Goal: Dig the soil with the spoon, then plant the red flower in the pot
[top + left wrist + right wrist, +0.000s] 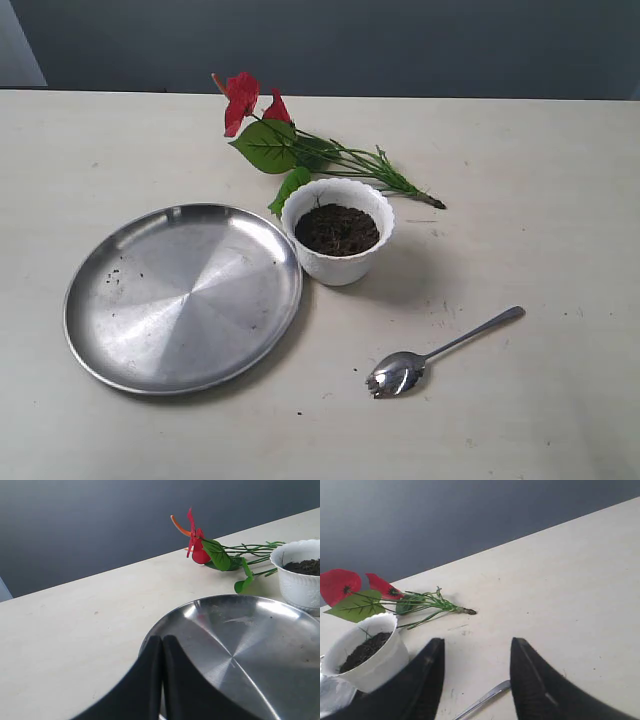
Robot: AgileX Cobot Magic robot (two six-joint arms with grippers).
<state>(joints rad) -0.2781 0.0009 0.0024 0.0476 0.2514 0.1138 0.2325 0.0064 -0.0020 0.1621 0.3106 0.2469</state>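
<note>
Right gripper [476, 647] part open and empty, left gripper [161, 645] closed on nothing; I judge the spoon [440, 352] light, rigid, slippery, so I'd pinch mid-handle.

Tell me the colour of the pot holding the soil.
White, with a wavy rim; the pot shows best in the exterior view.

A pale cream tabletop [520, 180] is carrying four things. A large flat round steel plate [183, 296] is lying toward the left edge, with a small white scalloped pot [338, 232] of dark soil just beside it. A red artificial flower sprig [300, 145] is lying flat toward the far edge. A shiny silver teaspoon [440, 353] is resting nearer the front edge, right of the plate.
</note>
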